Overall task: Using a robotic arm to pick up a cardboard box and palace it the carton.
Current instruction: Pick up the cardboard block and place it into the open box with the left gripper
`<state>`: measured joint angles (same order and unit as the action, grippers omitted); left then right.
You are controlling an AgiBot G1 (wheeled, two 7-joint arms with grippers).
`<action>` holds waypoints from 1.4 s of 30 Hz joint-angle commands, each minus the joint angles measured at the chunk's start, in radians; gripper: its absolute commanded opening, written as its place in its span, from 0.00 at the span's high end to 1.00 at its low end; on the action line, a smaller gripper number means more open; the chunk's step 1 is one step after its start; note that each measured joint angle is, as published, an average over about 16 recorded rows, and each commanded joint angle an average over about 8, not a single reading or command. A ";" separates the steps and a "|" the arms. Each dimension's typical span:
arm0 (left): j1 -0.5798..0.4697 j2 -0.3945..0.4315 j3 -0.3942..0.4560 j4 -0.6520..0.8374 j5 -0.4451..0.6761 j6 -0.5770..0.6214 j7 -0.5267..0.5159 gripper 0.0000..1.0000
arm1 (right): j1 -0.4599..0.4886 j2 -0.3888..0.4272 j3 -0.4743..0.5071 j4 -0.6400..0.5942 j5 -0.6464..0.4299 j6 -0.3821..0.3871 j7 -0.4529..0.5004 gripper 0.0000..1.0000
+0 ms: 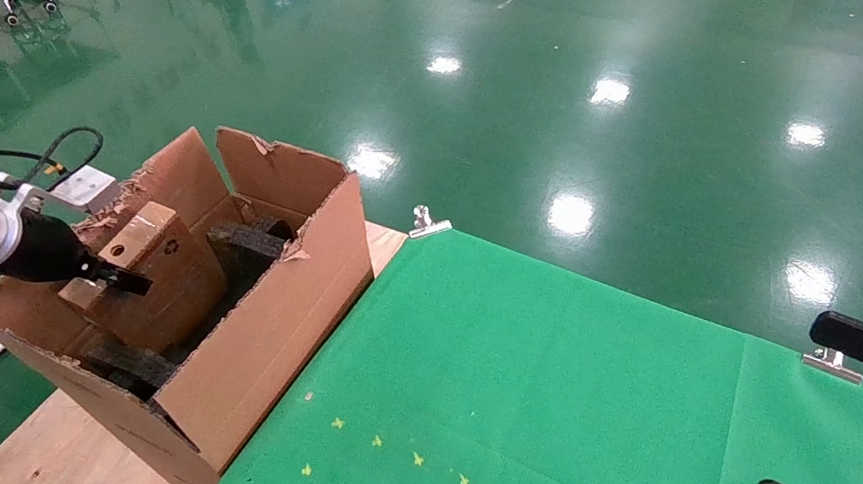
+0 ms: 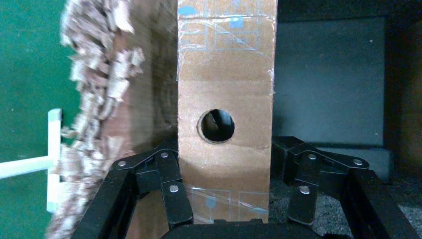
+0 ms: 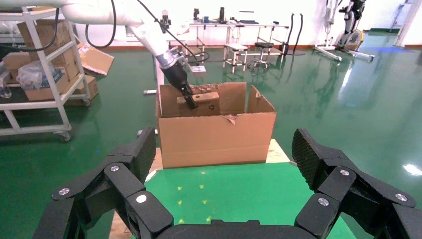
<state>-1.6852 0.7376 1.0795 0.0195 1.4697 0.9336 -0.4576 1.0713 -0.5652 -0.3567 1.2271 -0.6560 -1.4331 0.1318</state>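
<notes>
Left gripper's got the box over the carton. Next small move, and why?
Probably lower a little further, then open. The left gripper is shut on the cardboard box, which sits tilted inside the carton with its top still near the torn flaps and black foam beside it. The right gripper is open and idle over the green mat.

Overhead lamps throw bright round glare spots across the glossy green floor [image 1: 588, 128], which mirrors nearby furniture in soft, smeared reflections. The green cloth on the bench [image 1: 545, 399] is evenly lit, matte and free of hard shadows. Inside the carton [image 1: 263, 319], the walls cast the interior into shade. The left wrist view is dim, its ragged flap edge [image 2: 94, 99] soft with blur, while the cardboard box [image 2: 226, 74] shows a sheen on its tape. The right wrist view is bright, its background washed pale.
</notes>
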 commanded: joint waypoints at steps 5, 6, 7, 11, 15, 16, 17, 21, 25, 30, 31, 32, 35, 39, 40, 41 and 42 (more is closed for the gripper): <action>0.038 0.009 -0.011 -0.002 -0.015 -0.014 -0.009 0.99 | 0.000 0.000 0.000 0.000 0.000 0.000 0.000 0.00; 0.043 0.010 -0.012 -0.002 -0.017 -0.015 -0.011 0.94 | 0.000 0.000 0.000 0.000 0.000 0.000 0.000 0.00; 0.047 0.011 -0.014 -0.002 -0.019 -0.015 -0.013 0.84 | 0.000 0.000 0.000 0.000 0.000 0.000 0.000 0.00; 0.060 0.015 -0.018 -0.003 -0.026 -0.021 -0.020 0.34 | 0.000 0.000 0.000 0.000 0.000 0.000 0.000 0.00; 0.063 0.017 -0.020 -0.004 -0.028 -0.026 -0.022 0.00 | 0.000 0.000 0.000 0.000 0.000 0.000 0.000 0.00; 0.063 0.017 -0.020 -0.005 -0.028 -0.025 -0.022 0.00 | 0.000 0.000 0.000 0.000 0.000 0.000 0.000 0.00; 0.063 0.017 -0.020 -0.005 -0.028 -0.024 -0.022 0.00 | 0.000 0.000 0.000 0.000 0.000 0.000 0.000 0.00; 0.061 0.016 -0.019 -0.004 -0.027 -0.020 -0.021 0.00 | 0.000 0.000 0.000 0.000 0.000 0.000 0.000 0.00; 0.056 0.013 -0.019 -0.004 -0.028 -0.015 -0.021 0.00 | 0.000 0.000 0.000 0.000 0.000 0.000 0.000 0.00; 0.046 0.006 -0.019 -0.005 -0.028 -0.005 -0.022 0.00 | 0.000 0.000 0.000 0.000 0.000 0.000 0.000 0.00; 0.044 0.005 -0.019 -0.005 -0.027 -0.003 -0.022 0.00 | 0.000 0.000 0.000 0.000 0.000 0.000 0.000 0.00; 0.042 0.004 -0.019 -0.006 -0.027 -0.001 -0.022 0.00 | 0.000 0.000 0.000 0.000 0.000 0.000 0.000 0.00; 0.034 0.002 -0.017 -0.007 -0.026 0.004 -0.023 0.00 | 0.000 0.000 0.000 0.000 0.000 0.000 0.000 0.00; 0.022 -0.001 -0.017 -0.010 -0.025 0.011 -0.024 0.00 | 0.000 0.000 0.000 0.000 0.000 0.000 0.000 0.00; 0.018 -0.002 -0.017 -0.011 -0.025 0.013 -0.024 0.00 | 0.000 0.000 0.000 0.000 0.000 0.000 0.000 0.00; 0.015 -0.003 -0.017 -0.012 -0.025 0.015 -0.023 0.00 | 0.000 0.000 0.000 0.000 0.000 0.000 0.000 0.00; 0.010 -0.004 -0.017 -0.014 -0.025 0.018 -0.023 0.00 | 0.000 0.000 0.000 0.000 0.000 0.000 0.000 0.00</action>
<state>-1.6779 0.7319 1.0613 0.0042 1.4429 0.9536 -0.4804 1.0710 -0.5651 -0.3565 1.2268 -0.6560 -1.4329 0.1317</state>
